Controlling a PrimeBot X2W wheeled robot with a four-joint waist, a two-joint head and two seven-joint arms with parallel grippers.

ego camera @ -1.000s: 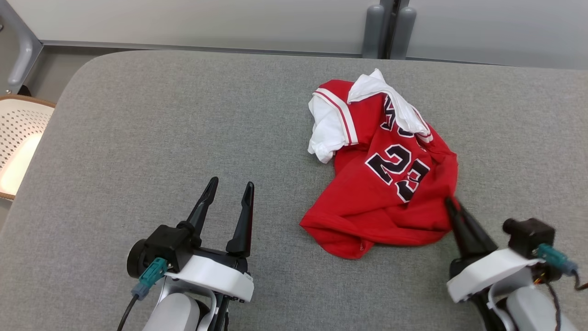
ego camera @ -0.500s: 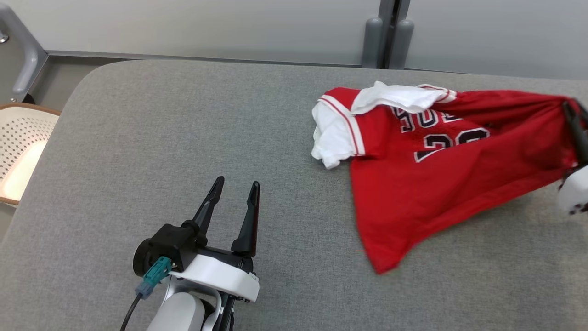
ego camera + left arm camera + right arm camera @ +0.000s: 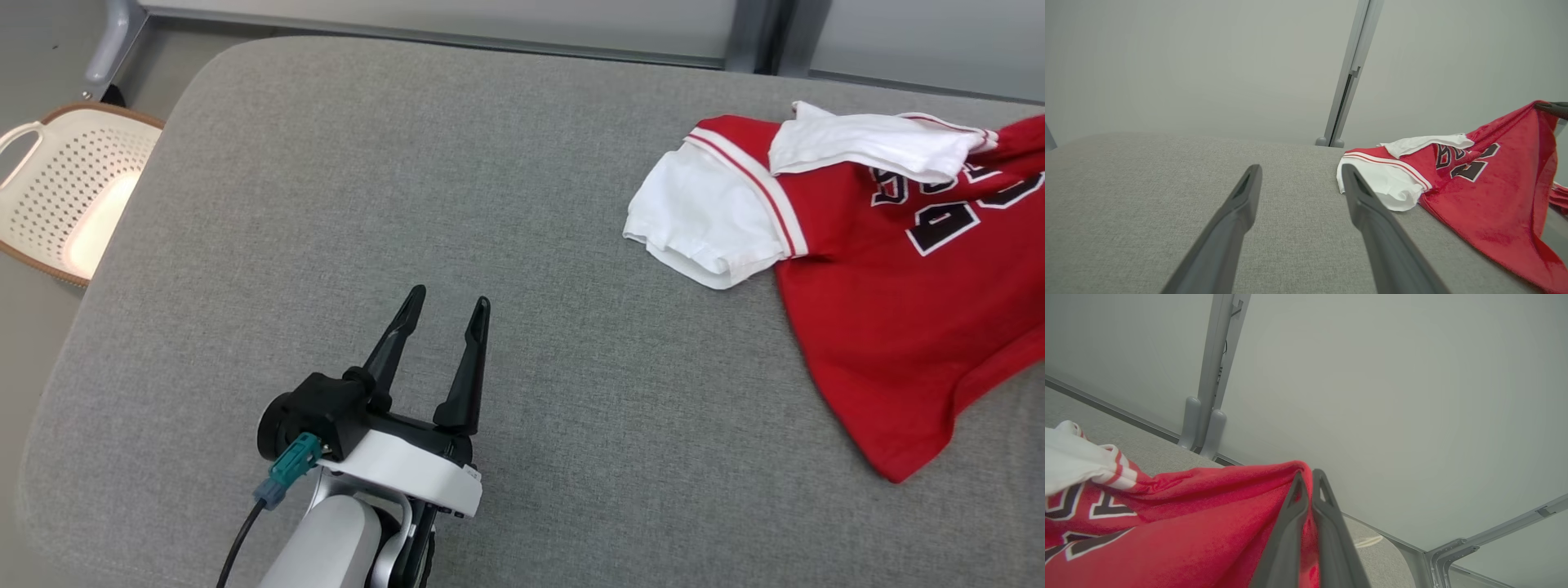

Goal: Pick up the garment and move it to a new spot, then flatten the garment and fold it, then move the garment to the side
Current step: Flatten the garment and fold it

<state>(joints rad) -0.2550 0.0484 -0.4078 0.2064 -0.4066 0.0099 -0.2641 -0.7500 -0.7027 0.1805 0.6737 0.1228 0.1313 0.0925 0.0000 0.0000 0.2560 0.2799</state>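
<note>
Head view: the left gripper (image 3: pixel 451 296) gapes empty at the front of the table (image 3: pixel 408 163), and the garment (image 3: pixel 898 310) lies at the table's right end. Left wrist view: one garment corner is held up off the table. Right wrist view: the right gripper (image 3: pixel 1308 477) pinches a thin fold, which dragging across the table could pull free.

The tabletop (image 3: pixel 392 180) before me was covered in grey woven fabric, its corners rounded. On it, toward my right and near the far edge, lay the garment (image 3: pixel 890 327): a red jersey with black-and-white numerals, one white sleeve flat on the cloth, the red hem trailing toward me, its right end lifted clear
</note>
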